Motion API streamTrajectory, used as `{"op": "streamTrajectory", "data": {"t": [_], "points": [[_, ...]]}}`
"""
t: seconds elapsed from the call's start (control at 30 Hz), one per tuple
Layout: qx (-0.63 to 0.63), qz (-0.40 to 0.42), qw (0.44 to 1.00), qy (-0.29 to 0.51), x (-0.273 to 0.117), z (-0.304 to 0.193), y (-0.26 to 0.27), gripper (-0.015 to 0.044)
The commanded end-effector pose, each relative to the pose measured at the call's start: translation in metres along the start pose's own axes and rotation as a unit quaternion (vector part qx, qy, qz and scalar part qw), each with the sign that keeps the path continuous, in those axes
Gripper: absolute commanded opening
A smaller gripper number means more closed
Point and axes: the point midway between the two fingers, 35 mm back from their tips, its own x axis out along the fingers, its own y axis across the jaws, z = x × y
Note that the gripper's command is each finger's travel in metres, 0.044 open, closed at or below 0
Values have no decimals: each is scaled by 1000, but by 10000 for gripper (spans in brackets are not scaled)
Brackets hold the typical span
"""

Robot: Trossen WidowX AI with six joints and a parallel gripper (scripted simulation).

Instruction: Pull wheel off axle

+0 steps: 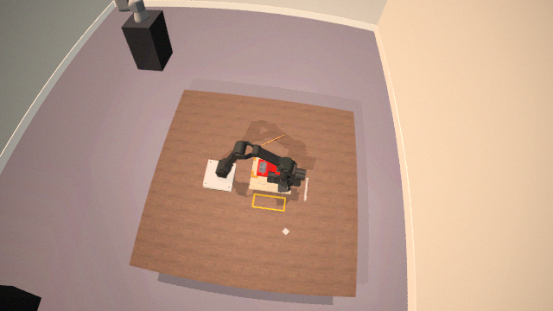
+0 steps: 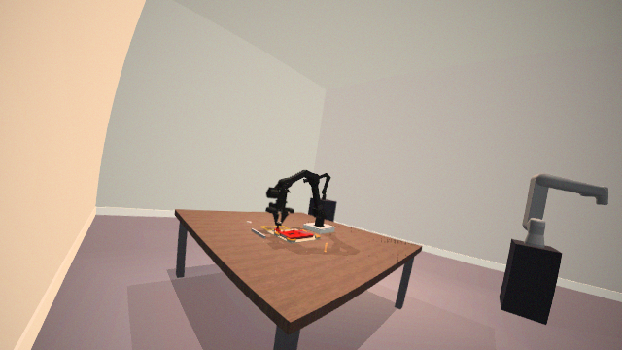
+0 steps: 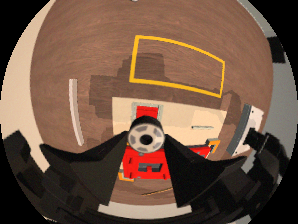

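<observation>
Poised above the red base [image 3: 143, 161], half-closed fingers clamp the wheel [image 3: 147, 137], ready to carry it toward the yellow-marked area [image 3: 177, 66].

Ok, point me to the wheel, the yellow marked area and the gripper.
wheel [image 3: 147, 137], wrist view, on its grey face.
yellow marked area [image 3: 178, 46], wrist view, on its far outline.
gripper [image 3: 147, 145], wrist view, midway between the fingertips, shut on the wheel.

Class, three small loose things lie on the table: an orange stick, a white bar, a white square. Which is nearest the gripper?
The white bar, just beside the gripper; the others lie farther off.
</observation>
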Motion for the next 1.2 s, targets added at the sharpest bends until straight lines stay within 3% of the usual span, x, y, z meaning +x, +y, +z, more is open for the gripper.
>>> {"op": "streamTrajectory", "data": {"t": [0.0,1.17], "points": [[0,2,1000,-2,-3,1,1,0],[-1,1,1000,-3,-15,0,0,0]]}}
